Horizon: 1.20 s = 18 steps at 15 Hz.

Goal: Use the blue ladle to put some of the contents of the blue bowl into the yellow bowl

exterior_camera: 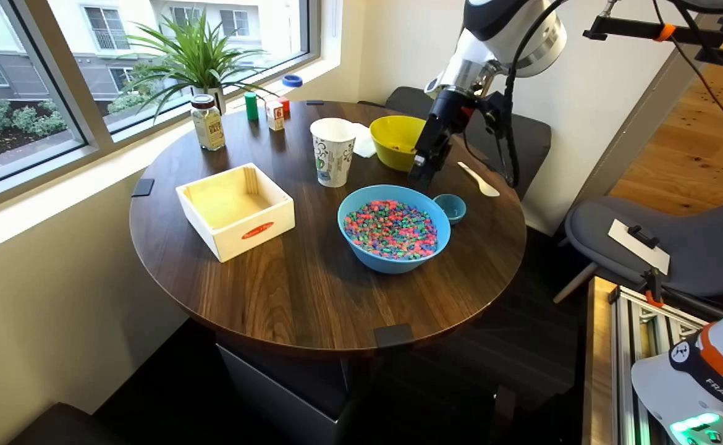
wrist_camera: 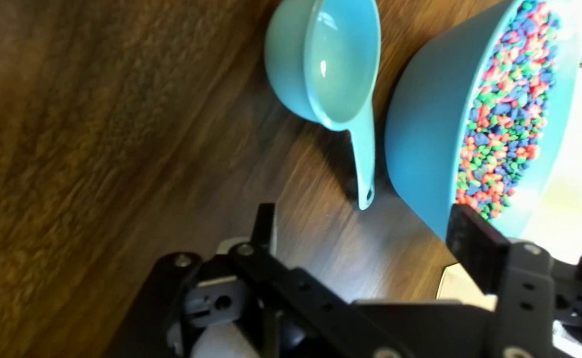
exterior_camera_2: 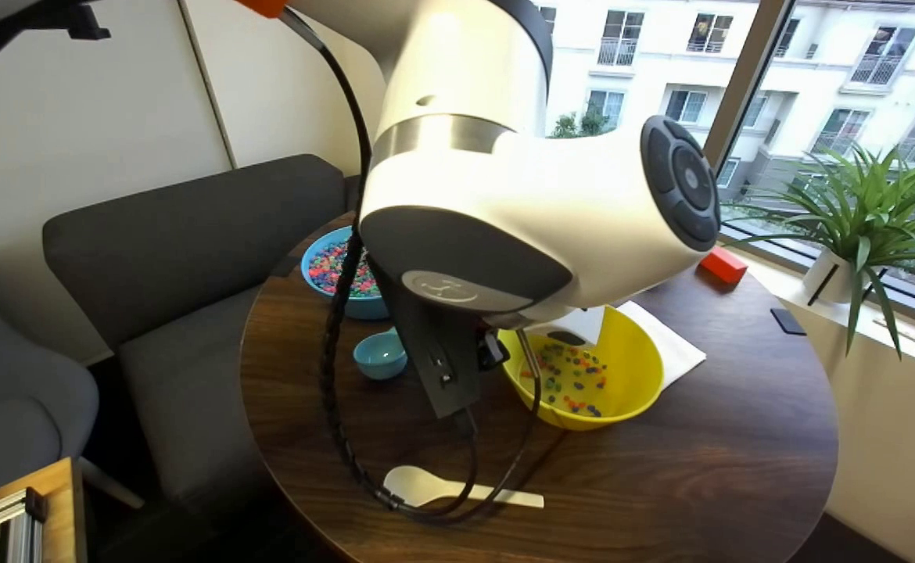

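So, the gripper (wrist_camera: 364, 219) is spread right now, its two fingers (wrist_camera: 477, 246) well apart in the wrist view, with the bench (wrist_camera: 146, 149) showing through the gap. Just past that gap the blue ladle (wrist_camera: 340, 87) sits on the bench, handle pointing back toward the fingers. It's right beside the blue bowl (wrist_camera: 423, 134), with a strip of bench visible between the handle and the bowl's wall. That bowl has a thick layer of tiny bits (wrist_camera: 507, 114) in it, mostly pink-red, green and blue.

As for the yellow bowl (exterior_camera_2: 637, 375), it shows in both exterior views, and the loose pieces (exterior_camera_2: 579, 385) inside are thinly scattered over the bottom. A white sheet (exterior_camera_2: 672, 348) pokes out beside it.

In an exterior view, the blue bowl is nearer, the ladle is just right of it, and the yellow bowl is farther back. A pale spoon (exterior_camera: 482, 182) lies over on the right, a paper cup (exterior_camera: 332, 154) stands left of the yellow bowl, a wooden box (exterior_camera: 238, 238) is further left, and a glass jar (exterior_camera: 208, 127) is at the far left.
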Motion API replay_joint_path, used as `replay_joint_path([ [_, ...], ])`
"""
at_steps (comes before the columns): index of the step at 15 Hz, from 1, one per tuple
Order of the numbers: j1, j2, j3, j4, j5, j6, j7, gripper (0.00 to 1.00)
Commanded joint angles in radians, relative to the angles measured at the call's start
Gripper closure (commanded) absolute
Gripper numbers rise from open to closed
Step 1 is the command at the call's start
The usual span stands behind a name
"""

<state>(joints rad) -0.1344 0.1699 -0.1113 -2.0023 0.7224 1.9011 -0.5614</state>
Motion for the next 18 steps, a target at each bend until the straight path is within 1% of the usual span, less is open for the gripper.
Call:
replay_joint_path([
  [1, -0.001, -0.018, 0.013, 0.008, -0.023, 0.023, 0.032, 0.00],
  [6, 0.005, -0.052, 0.022, 0.007, -0.011, 0.019, 0.045, 0.00],
  [12, 0.031, -0.133, 0.033, -0.002, -0.073, 0.030, 0.195, 0.00],
  [15, 0.050, -0.183, 0.043, -0.009, -0.153, 0.062, 0.312, 0.00],
  [16, 0.057, -0.200, 0.048, -0.010, -0.198, 0.074, 0.362, 0.00],
  [18, 0.068, -0.224, 0.057, -0.003, -0.296, 0.060, 0.443, 0.00],
])
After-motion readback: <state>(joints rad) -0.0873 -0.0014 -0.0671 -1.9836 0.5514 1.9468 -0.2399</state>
